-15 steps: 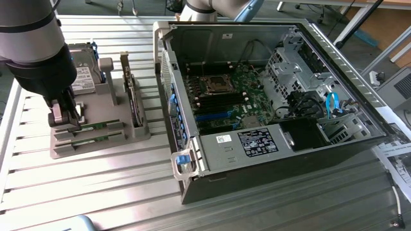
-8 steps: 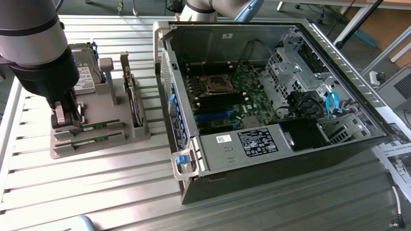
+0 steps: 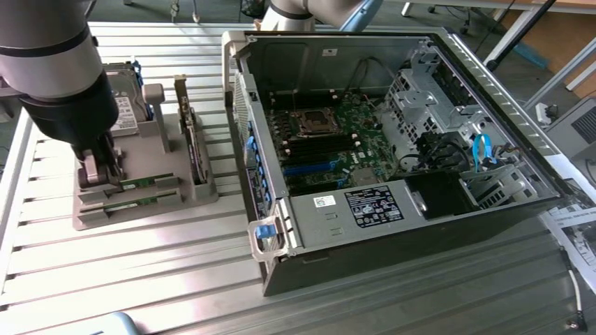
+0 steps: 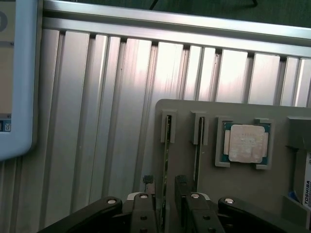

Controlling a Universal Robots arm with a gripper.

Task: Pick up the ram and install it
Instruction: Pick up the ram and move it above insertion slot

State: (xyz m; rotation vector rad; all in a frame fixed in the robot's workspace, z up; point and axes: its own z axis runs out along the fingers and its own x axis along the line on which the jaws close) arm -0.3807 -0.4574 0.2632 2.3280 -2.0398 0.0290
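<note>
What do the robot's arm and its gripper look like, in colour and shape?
The arm is a thick silver-grey cylinder with a black band and a black lower section. The gripper has black finger links with small silver screws.

The counter (image 3: 139,279), a ribbed aluminium surface of long parallel slats, is carrying a grey moulded holder tray (image 3: 149,213) toward the exterior view's left. An open desktop computer case (image 3: 373,248) is lying on its side just beside the tray, toward the right, with its interior facing up. A printed sheet of paper (image 3: 576,225) is lying at the right edge, and a pale blue rounded object (image 3: 105,325) is sitting at the near left corner.
</note>
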